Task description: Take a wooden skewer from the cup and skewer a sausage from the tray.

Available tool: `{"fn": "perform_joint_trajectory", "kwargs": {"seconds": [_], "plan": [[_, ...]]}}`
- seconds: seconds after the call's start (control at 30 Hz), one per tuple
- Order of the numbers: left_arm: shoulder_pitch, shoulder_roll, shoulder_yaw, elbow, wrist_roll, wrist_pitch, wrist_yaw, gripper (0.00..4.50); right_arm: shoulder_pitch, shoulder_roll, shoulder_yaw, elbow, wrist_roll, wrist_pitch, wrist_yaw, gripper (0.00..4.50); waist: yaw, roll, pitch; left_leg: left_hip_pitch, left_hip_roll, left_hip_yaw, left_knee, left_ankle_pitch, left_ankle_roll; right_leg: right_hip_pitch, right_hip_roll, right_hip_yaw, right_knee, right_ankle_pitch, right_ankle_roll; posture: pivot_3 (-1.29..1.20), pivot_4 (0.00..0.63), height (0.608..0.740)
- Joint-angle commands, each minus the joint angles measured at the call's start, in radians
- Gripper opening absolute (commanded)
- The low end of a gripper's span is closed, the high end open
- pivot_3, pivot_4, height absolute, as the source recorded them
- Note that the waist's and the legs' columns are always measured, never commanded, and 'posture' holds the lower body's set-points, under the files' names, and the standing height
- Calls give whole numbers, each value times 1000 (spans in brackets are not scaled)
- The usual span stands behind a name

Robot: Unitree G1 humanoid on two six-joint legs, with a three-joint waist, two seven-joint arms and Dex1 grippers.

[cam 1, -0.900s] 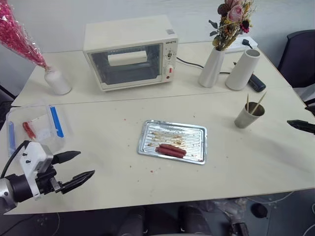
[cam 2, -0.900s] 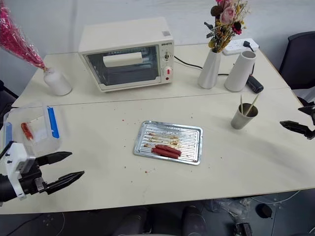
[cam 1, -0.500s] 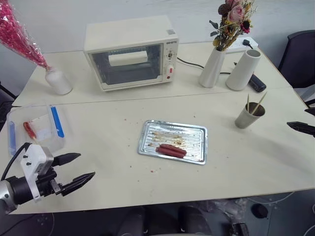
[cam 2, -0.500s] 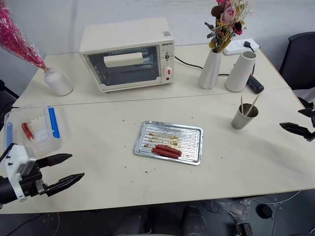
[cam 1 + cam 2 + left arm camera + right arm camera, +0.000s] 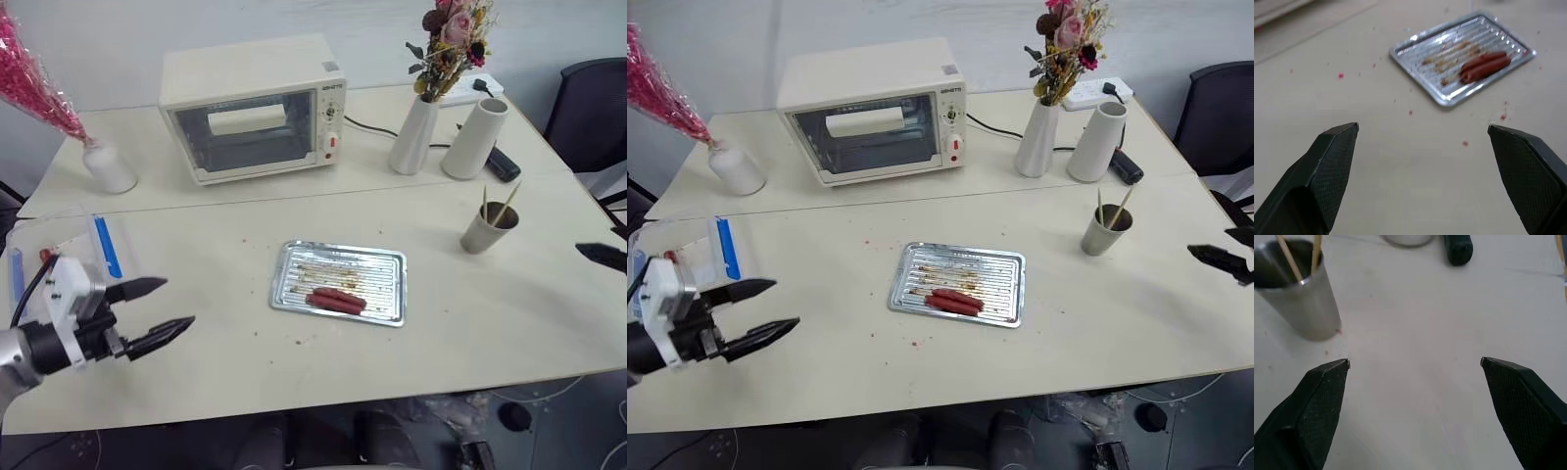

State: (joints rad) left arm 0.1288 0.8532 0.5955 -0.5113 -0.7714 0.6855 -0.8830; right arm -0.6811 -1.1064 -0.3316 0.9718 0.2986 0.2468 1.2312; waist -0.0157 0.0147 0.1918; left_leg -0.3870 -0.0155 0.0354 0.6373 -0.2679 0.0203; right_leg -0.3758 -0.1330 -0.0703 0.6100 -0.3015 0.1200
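The left gripper (image 5: 162, 305) had risen a little since the earlier frame, fingers spread wide and holding nothing, near the table's (image 5: 225, 255) left front edge. At centre the tray (image 5: 294, 264) lay where it was, ribbed and grease-marked, with two glossy reddish-brown sausages (image 5: 335, 299) side by side near its front. Right of it stood the grey-beige cup (image 5: 481, 233), pale skewers (image 5: 505, 204) leaning out. The right gripper (image 5: 1415, 363) hung beside the cup, released, empty.
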Motion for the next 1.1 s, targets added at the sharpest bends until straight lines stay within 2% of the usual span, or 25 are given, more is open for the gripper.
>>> {"fn": "perform_joint_trajectory", "kwargs": {"seconds": [0.03, 0.2, 0.33, 0.43, 0.53, 0.67, 0.9, 1.0, 1.1], "plan": [[-173, 21, -71, -34, -114, 62, 68, 4500, 25, 67, -63, -240, 120, 189, -65, 4486, 0, 0, 0, 0, 1, 0, 1, -1, -1, 0, 0, 1, 0, 0, 0, 0, 150, 740], [-403, 1, -229, -32, -162, 120, 121, 4500, 26, 176, -78, -429, 161, 318, -248, 4486, 3, 0, 0, -1, 4, 2, 8, -4, -3, 0, 4, 2, 3, 0, 0, 0, 150, 740], [-504, -35, -330, -17, -152, 122, 132, 4500, -32, 266, -62, -430, 139, 315, -399, 4486, 7, -1, 1, -1, 4, 4, 10, -4, -2, -1, 8, 4, 3, 0, 0, 0, 150, 740], [-528, -45, -373, -3, -120, 108, 121, 4500, -58, 305, -48, -418, 120, 294, -459, 4486, 11, -2, 1, -1, 4, 5, 10, -4, -2, -1, 9, 6, 3, 0, 0, 0, 150, 740], [-538, -52, -390, 2, -109, 101, 124, 4500, -83, 328, -41, -401, 109, 280, -497, 3930, 12, -2, 1, -2, 4, 6, 10, -4, -2, -2, 10, 7, 3, 0, 0, 0, 150, 740], [-536, -54, -388, -6, -114, 101, 130, 4500, -83, 329, -36, -402, 105, 276, -504, 2669, 14, -2, 1, -2, 4, 6, 10, -5, -1, -2, 10, 7, 2, 0, 0, 0, 150, 740], [-525, -48, -375, -13, -116, 102, 135, 4500, -65, 317, -42, -421, 106, 285, -504, 2669, 13, -2, 1, -2, 5, 6, 10, -5, 0, -2, 11, 8, 2, 0, 0, 0, 150, 740], [-530, -47, -379, -7, -112, 101, 133, 4500, -57, 322, -46, -437, 115, 294, -504, 2124, 13, -2, 1, -2, 5, 6, 10, -5, 0, -2, 11, 8, 2, 0, 0, 0, 150, 740], [-542, -46, -385, 2, -108, 100, 129, 4500, -50, 327, -48, -454, 121, 299, -507, 1262, 13, -2, 1, -2, 6, 6, 10, -5, 0, -2, 12, 8, 2, 0, 0, 0, 150, 740]]}}
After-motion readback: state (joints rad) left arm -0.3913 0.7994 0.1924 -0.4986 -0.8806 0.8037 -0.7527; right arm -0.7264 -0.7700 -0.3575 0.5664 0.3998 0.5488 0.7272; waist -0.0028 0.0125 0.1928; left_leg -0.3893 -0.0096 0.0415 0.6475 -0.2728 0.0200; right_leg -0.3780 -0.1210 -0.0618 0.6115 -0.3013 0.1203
